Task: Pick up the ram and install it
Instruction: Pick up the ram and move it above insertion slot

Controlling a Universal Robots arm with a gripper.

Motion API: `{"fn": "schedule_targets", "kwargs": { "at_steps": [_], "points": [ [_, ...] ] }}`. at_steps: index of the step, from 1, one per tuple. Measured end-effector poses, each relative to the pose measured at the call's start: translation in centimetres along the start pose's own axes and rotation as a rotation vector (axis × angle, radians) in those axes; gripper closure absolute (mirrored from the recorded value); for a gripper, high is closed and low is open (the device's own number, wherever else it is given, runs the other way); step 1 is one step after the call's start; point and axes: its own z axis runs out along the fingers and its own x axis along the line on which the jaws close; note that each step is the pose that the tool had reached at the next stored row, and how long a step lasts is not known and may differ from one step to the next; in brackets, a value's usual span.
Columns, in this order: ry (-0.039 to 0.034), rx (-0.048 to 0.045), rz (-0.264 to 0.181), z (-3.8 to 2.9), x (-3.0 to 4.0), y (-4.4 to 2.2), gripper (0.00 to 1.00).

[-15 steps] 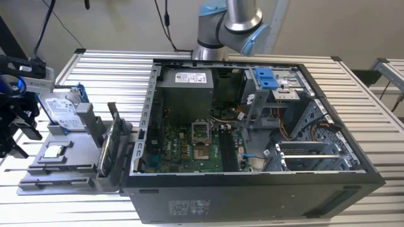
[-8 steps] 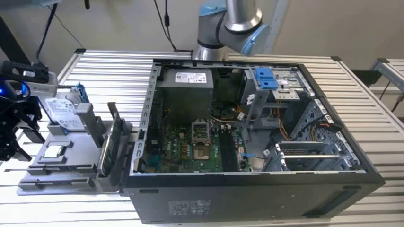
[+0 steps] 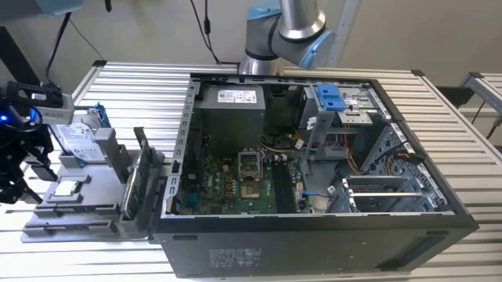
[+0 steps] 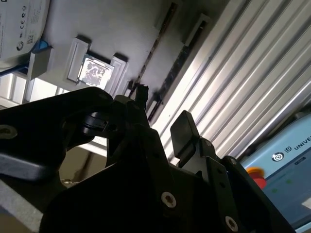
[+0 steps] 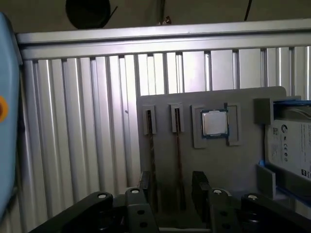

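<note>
The hand, fingers part open and holding nothing, hovers over the grey holder tray; beyond it the ram stands on edge in a slot, beside a processor; further off, the open computer case sits on the bench

Soft, even light fills the exterior view; the open black computer case is shadowed inside. In the second wrist view the black gripper is a dark silhouette, and beyond its fingertips the square silver processor chip glares white. The ribbed aluminium table past it gleams in bright stripes.
</note>
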Motion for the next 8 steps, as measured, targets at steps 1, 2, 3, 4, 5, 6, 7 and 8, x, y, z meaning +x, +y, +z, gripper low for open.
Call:
{"fn": "schedule_targets", "kwargs": {
  "at_steps": [1, 2, 3, 4, 5, 6, 7, 8],
  "points": [
    [0.0, 0.0001, -0.004, 0.11, 0.03, 0.0, 0.52],
    [-0.0001, 0.0001, -0.008, 0.23, 0.04, -0.01, 0.52],
    [0.0, 0.0001, -0.012, 0.34, 0.05, 0.0, 0.52],
    [-0.0001, 0.0, -0.015, 0.44, 0.07, -0.01, 0.52],
    [0.0, -0.0002, -0.018, 0.51, 0.12, -0.02, 0.52],
    [0.0, -0.0003, -0.021, 0.56, 0.17, -0.02, 0.52],
    [0.0001, -0.0004, -0.024, 0.61, 0.22, -0.02, 0.52],
    [0.0, -0.0002, -0.025, 0.71, 0.25, -0.02, 0.52]
  ]
}}
